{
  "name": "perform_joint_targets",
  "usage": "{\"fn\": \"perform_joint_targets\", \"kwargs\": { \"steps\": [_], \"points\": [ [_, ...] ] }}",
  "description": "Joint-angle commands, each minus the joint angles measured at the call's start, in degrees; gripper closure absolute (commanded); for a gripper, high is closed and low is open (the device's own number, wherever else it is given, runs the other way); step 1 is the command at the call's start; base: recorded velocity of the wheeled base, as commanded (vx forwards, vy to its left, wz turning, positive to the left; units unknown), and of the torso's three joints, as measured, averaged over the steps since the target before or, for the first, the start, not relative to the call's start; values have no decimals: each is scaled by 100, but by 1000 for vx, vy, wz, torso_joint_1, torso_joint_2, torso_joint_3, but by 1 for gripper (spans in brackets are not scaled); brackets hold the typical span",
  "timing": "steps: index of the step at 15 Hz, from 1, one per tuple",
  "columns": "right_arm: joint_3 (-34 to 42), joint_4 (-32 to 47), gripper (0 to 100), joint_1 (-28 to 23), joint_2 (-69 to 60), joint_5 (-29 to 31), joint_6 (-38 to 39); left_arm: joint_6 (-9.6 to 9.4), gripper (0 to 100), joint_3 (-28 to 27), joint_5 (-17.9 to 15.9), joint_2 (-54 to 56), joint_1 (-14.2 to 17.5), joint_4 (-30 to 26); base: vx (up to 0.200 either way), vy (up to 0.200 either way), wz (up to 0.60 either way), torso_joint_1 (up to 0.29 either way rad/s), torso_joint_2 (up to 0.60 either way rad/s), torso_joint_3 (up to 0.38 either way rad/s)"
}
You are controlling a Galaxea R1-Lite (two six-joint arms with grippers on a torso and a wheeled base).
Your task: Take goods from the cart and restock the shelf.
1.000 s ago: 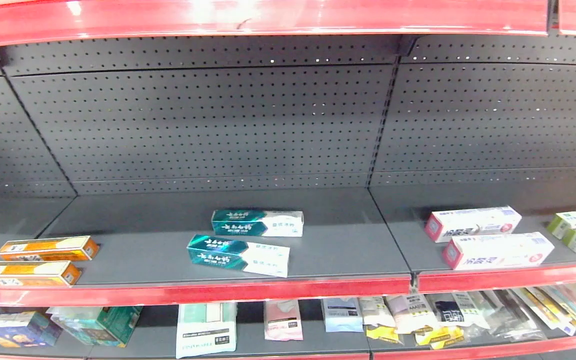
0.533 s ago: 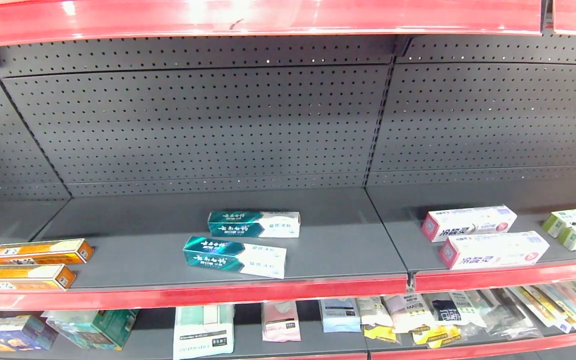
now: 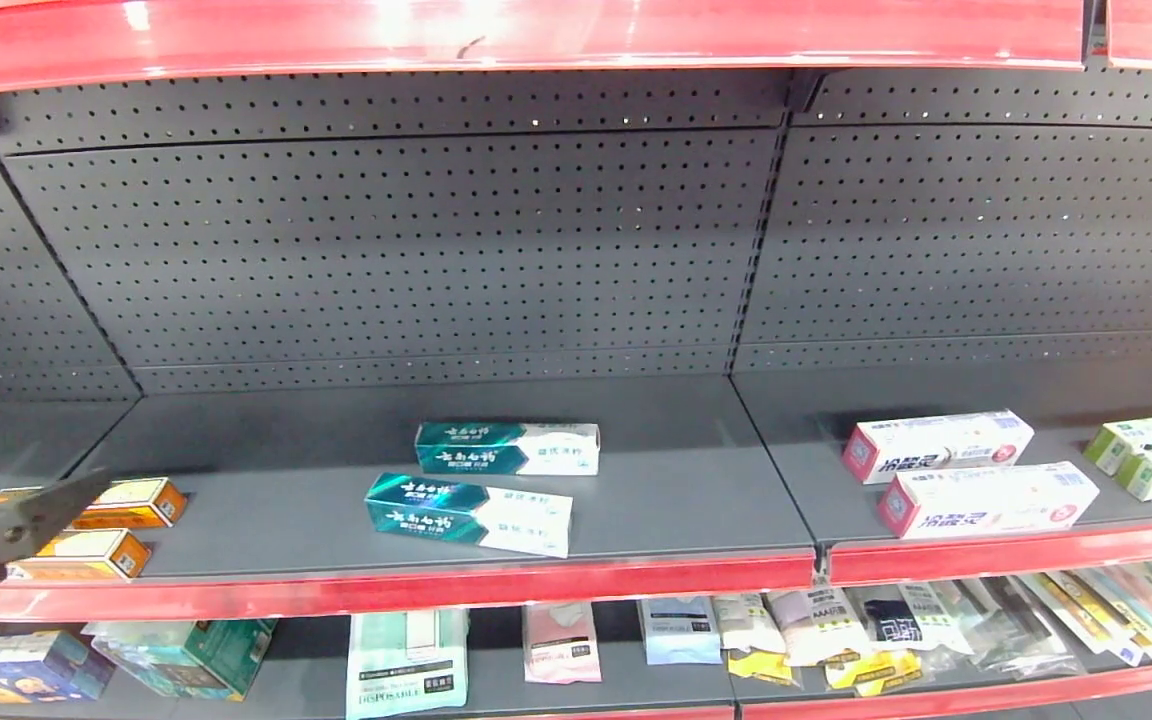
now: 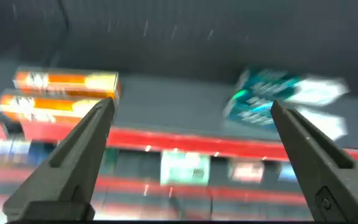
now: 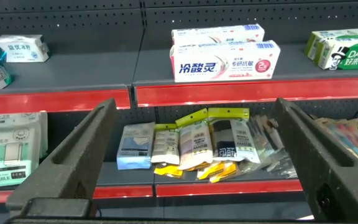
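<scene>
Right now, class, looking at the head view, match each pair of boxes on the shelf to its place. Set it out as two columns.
Column one:
1 orange boxes
2 teal boxes
3 white boxes
4 green boxes

Column two:
A far right end of the shelf
B between the orange and white boxes
C far left end
D between the teal and green boxes

Pairs: 1-C, 2-B, 3-D, 4-A
</scene>
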State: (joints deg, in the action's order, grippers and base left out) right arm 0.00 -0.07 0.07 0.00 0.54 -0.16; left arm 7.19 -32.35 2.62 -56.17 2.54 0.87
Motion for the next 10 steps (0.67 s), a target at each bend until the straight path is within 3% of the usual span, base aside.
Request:
{"fn": "perform_joint_targets", "kwargs": {
  "steps": [1, 3, 5, 10],
  "points": [
    [0, -1, 0, 1, 9, -1, -2, 37, 0, -403, -341, -2029, 80, 19, 0, 0, 0, 0, 0, 0],
    [0, -1, 0, 1, 9, -1, -2, 28, 0, -456, -1036, -2433, -16, 19, 0, 0, 0, 0, 0, 0],
    [0, -1, 0, 1, 9, -1, -2, 28, 0, -561, -1361, -2820, -78, 19, 0, 0, 0, 0, 0, 0],
    [0, -1, 0, 1, 9, -1, -2, 37, 0, -1344, -1449, -3822, -508, 19, 0, 0, 0, 0, 0, 0]
  ]
}}
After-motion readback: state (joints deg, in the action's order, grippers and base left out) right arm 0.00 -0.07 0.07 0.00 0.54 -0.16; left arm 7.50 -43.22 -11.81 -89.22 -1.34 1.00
